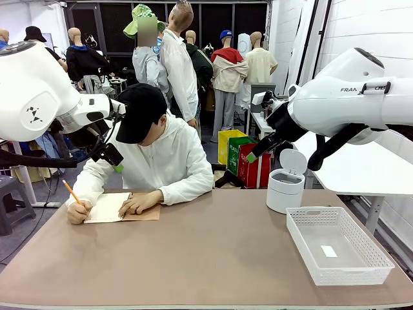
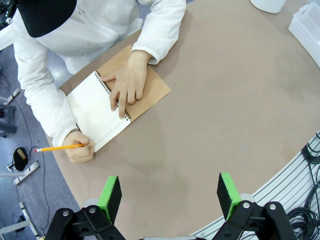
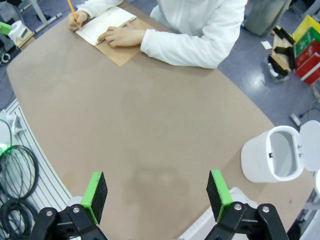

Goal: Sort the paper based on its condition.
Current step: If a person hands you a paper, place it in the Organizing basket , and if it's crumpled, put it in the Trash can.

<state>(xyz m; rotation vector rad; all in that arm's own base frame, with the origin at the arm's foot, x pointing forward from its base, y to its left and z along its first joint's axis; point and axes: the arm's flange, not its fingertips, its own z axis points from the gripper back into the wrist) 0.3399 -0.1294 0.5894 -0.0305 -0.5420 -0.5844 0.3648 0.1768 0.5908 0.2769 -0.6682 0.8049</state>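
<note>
With left gripper and right gripper jaws set apart, the limp, light paper is judged best pinched at an edge

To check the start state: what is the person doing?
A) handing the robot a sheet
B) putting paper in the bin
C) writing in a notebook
C: one hand holds an orange pencil to the open notebook; the other hand lies flat on it.
</note>
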